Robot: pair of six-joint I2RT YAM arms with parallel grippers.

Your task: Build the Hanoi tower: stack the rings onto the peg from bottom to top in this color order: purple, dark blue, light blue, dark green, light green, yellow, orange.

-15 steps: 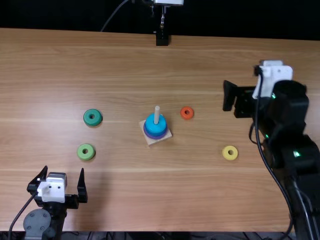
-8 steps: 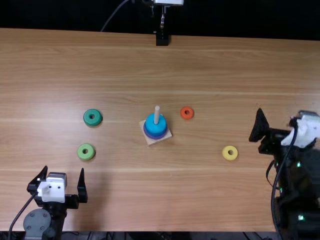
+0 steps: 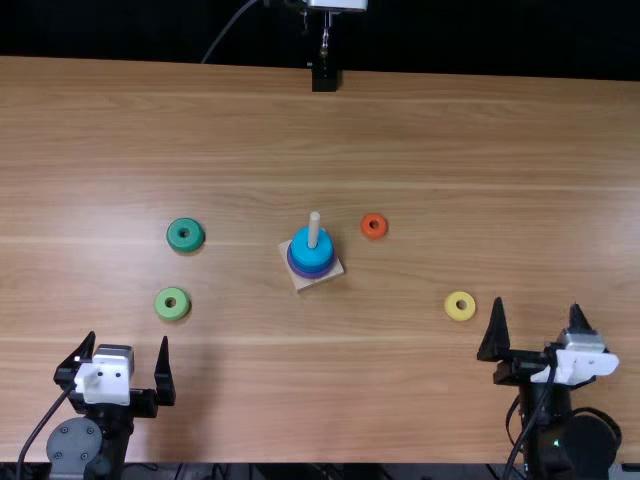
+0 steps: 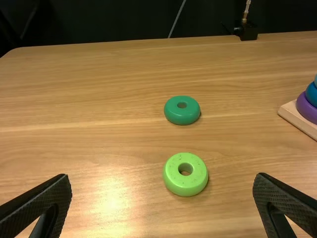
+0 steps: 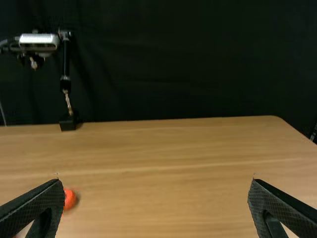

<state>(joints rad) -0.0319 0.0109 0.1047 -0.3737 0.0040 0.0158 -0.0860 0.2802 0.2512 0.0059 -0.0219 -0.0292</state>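
hanoi tower base (image 3: 334, 271) sits near the middle of the counter (image 3: 400, 390), with the purple ring (image 4: 307, 109), dark blue ring (image 4: 311, 94) and light blue ring (image 3: 300, 243) on its peg (image 3: 314, 230). from there in the top view, the dark green ring (image 3: 174, 235) lies at nine o'clock, the light green ring (image 3: 161, 305) at eight, the yellow ring (image 3: 452, 306) at four and the orange ring (image 3: 366, 227) at two, near the base. the left gripper (image 3: 127, 340) has its jaws wide apart with nothing between them; the right gripper (image 3: 537, 304) is the same. dark green should come next, and light green is nearer the left jaws, so a low reach could shove it aside, or a mix-up of the greens could spoil the order. a ring brought in off-centre could catch the peg tip and tilt, and pressing on could skew the base if it is loose. a right-hand approach from four o'clock that swings wide might clip orange.
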